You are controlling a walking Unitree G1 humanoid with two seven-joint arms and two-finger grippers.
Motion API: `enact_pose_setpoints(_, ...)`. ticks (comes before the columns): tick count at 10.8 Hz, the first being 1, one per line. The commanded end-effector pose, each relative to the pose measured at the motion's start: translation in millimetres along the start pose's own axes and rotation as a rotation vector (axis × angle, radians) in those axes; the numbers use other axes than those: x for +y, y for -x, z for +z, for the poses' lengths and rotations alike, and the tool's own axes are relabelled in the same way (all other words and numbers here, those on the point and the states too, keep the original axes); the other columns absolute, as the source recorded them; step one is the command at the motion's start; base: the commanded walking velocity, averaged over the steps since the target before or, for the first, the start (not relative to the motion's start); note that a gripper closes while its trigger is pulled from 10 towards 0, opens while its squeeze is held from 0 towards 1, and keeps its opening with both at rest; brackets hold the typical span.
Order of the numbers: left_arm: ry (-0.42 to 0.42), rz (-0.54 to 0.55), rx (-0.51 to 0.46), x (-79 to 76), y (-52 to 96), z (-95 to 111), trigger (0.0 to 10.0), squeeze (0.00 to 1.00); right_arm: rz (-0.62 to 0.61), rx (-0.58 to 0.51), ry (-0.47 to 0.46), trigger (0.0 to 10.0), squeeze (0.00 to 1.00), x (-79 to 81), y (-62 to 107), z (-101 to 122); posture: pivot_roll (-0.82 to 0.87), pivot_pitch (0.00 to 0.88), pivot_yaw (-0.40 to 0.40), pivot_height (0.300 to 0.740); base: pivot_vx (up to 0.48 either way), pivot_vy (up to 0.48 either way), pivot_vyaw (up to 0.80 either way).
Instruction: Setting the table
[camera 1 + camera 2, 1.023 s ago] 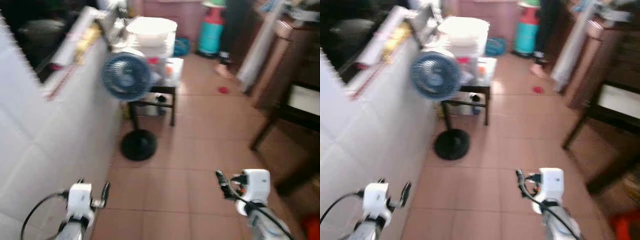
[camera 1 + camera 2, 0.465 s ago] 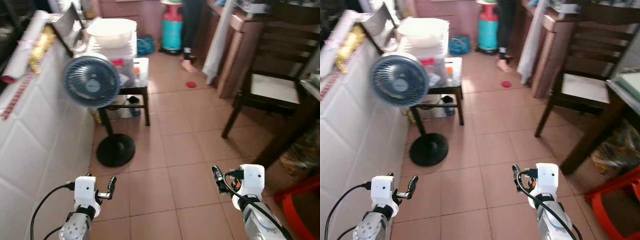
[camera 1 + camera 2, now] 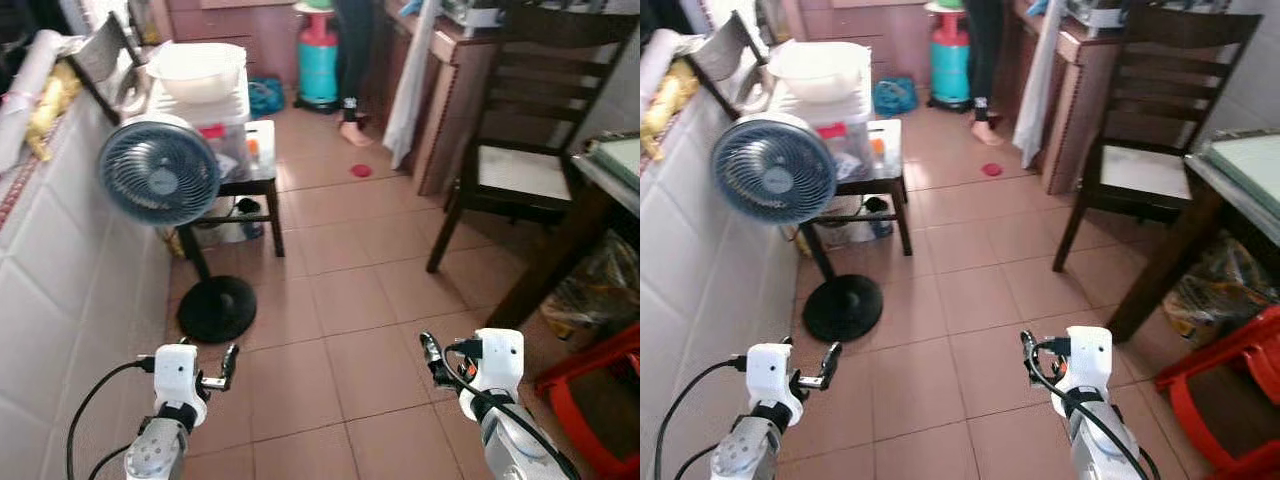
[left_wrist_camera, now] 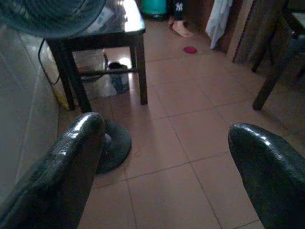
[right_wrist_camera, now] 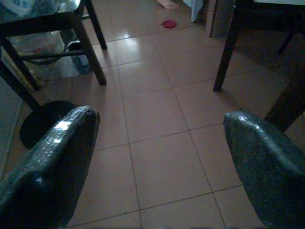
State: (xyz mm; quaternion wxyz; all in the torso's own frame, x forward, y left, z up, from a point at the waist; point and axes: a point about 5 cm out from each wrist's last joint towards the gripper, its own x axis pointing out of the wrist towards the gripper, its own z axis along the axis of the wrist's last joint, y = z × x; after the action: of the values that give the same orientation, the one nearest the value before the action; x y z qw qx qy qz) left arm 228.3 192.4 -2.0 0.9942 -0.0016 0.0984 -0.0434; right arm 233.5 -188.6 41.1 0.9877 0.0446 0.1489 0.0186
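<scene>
Terracotta floor tiles (image 3: pixel 350 300) run between a white tiled wall and dark furniture. Since a second ago the head camera has swung right and the blur has cleared, bringing the wooden chair (image 3: pixel 520 180) and the corner of the table (image 3: pixel 1240 165) into view at the right, so the robot seems to be turning toward the table it must set. A standing fan (image 3: pixel 160 172) stands left. Both the left hand (image 3: pixel 228 362) and right hand (image 3: pixel 430 352) are held low and forward, fingers apart and empty.

One fan (image 3: pixel 162 172), two wooden chairs, one small table (image 3: pixel 245 170), two end effectors.
</scene>
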Motion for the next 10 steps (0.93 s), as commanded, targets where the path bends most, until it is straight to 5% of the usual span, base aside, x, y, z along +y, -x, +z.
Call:
enact_pose_setpoints(1, -0.005, -0.005, -0.007, -1.6, -1.0, 5, 10.0, 0.0, 0.003, -0.02, -0.005, 10.0, 0.0, 2.4, -1.2, 6, -0.11, 0.038, 0.049, 0.74, 0.0, 0.0, -0.77)
enact_pose_setpoints(5, -0.002, -0.058, -0.124, -27.2, -20.6, 56, 10.0, 0.0, -0.003, -0.042, -0.01, 10.0, 0.0, 3.7, -8.8, 12, -0.12, 0.01, 0.059, 0.74, 0.0, 0.0, -0.77)
enact_pose_setpoints(10, 0.012, -0.097, -0.098, -34.7, -11.2, 62, 10.0, 0.0, -0.008, -0.052, -0.004, 10.0, 0.0, 4.3, -5.3, 11, -0.13, 0.017, 0.066, 0.74, 0.214, 0.0, -0.77)
